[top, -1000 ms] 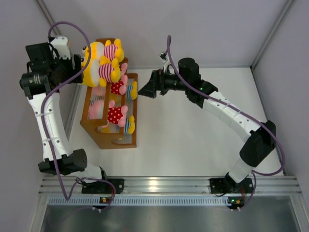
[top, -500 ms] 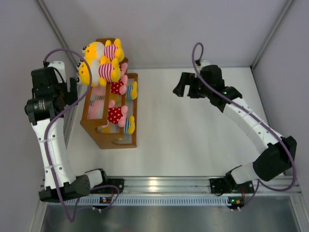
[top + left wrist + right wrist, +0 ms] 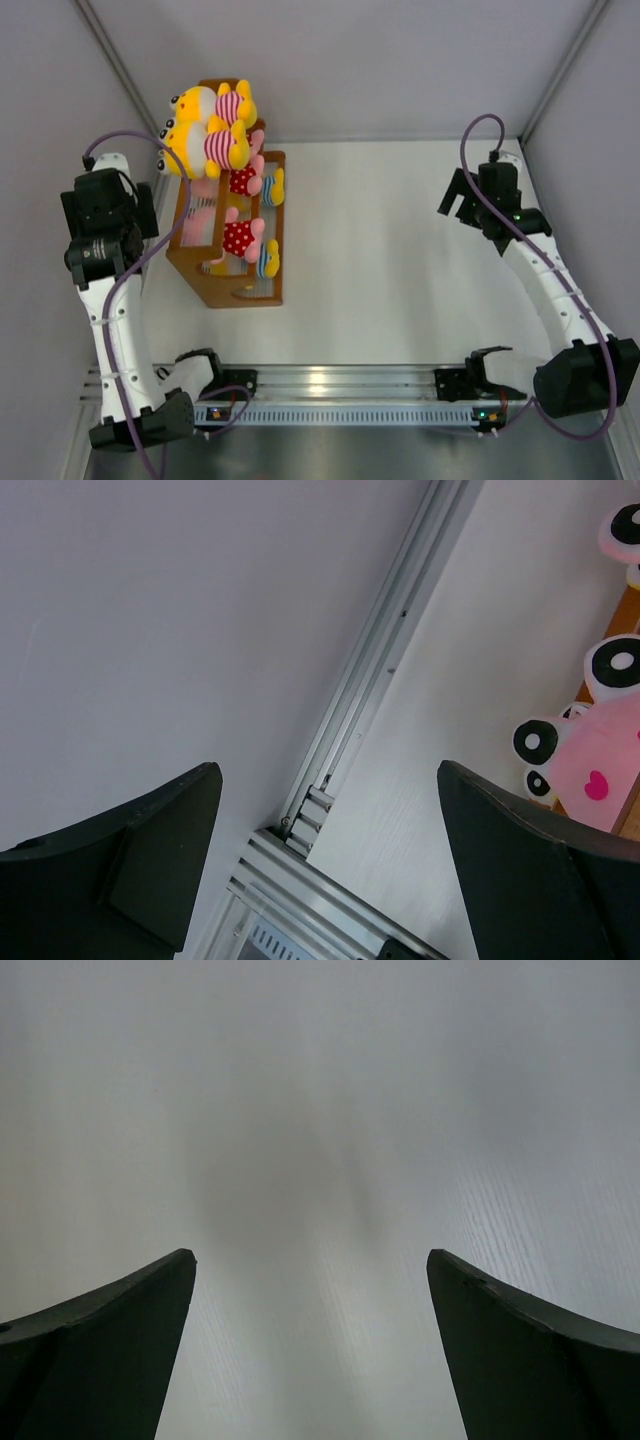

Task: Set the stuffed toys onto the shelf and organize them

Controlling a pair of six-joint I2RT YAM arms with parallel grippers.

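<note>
Top view
- Shelf: a brown wooden stepped shelf (image 3: pixel 226 287) with thin rails stood at the left of the white table (image 3: pixel 400 260), one end toward the back wall.
- Stuffed toys: all the stuffed toys (image 3: pixel 238 240) lay on the shelf, none on the table.
- Count: six that I could make out.
- Pink-and-white stripes: two yellow-headed ones (image 3: pixel 205 148), side by side at the shelf's far end.
- Red with white dots: two pink-headed ones (image 3: pixel 241 182), on the tiers nearer me.
- Blue-and-white stripes: two small yellow ones (image 3: pixel 268 261), at the right edge.
- Arms: the left arm (image 3: pixel 104 300) stood beside the shelf, and the right arm (image 3: pixel 545 275) was well apart from it, at the far right.

Left wrist view
- Left gripper (image 3: pixel 330 865): fingers (image 3: pixel 150 850) spread wide, holding nothing.
- Below: grey wall (image 3: pixel 150 610), a metal rail (image 3: pixel 370 670), and a strip of table.
- Toy: a pink head (image 3: pixel 598 770) with black-ringed eyes at the right edge.

Right wrist view
- Right gripper (image 3: pixel 310 1350): fingers (image 3: pixel 110 1340) wide apart, holding nothing, over bare table.
</note>
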